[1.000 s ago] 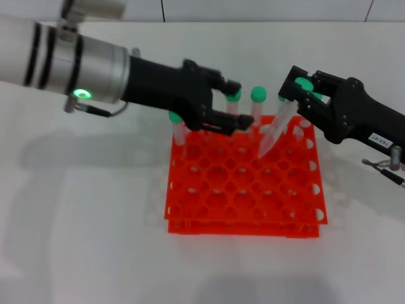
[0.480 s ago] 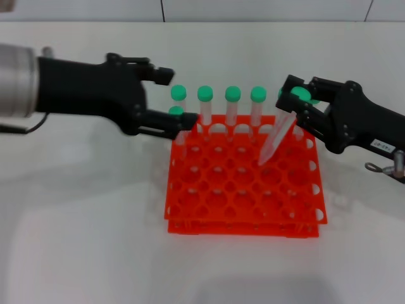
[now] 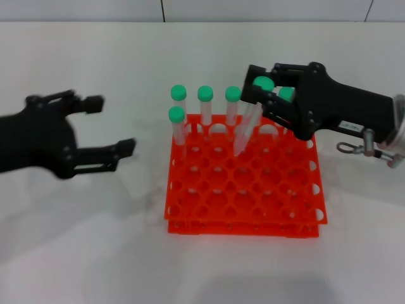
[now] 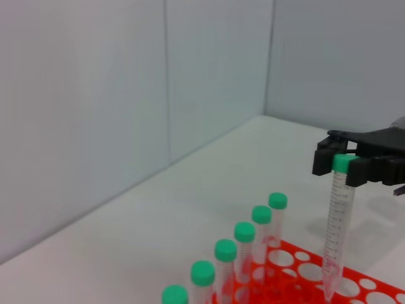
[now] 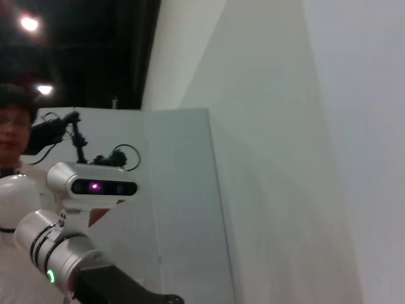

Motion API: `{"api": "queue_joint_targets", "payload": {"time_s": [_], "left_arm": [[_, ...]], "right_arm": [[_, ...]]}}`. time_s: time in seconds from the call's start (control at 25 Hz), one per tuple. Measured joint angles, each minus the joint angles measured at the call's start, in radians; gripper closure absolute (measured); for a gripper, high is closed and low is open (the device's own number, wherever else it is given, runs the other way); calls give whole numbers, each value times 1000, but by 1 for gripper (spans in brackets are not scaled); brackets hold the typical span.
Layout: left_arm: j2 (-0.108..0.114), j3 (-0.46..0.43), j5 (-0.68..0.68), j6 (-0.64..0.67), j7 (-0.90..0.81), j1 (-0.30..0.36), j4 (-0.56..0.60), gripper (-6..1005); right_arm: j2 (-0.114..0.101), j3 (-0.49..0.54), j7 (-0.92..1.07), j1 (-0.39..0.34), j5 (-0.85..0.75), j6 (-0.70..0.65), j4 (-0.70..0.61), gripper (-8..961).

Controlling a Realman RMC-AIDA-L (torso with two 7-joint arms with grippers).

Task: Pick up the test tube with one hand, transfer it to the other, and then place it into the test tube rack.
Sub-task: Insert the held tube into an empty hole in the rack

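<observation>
While six tubes (image 3: pixel 204 105) stand racked, right claw (image 3: pixel 273 95) pinches one test tube (image 3: pixel 245 128); left claw (image 3: pixel 104 130) spread

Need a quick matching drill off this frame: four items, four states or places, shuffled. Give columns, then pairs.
Items:
1. test tube
2. test tube rack
3. left gripper
4. right gripper

States or places:
A. open and empty, off to the rack's left side
B. shut on a green cap, above the rack's far rows
C. hangs with its tip just over the rack's holes
D. orange-red, resting on the white table

Pairs: 1-C, 2-D, 3-A, 4-B
</observation>
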Motion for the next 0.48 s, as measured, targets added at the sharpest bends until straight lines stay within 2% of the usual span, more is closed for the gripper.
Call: {"api": "queue_joint_targets", "payload": {"time_s": [0.16, 0.28, 0.4, 0.48], "left_arm": [[-2, -2, -89, -32, 126, 98, -61, 120], [-3, -24, -206, -33, 276, 154, -170, 120], [-2, -58, -317, -16, 436, 188, -311, 120], [-2, -67, -338, -9, 473, 191, -349, 120]], "right_arm": [[0, -26, 21, 39, 0, 27, -5, 662], [3, -64, 43, 58, 3, 47, -34, 660], [6, -93, 83, 80, 6, 71, -56, 657], [6, -101, 95, 89, 6, 78, -59, 655]]}}
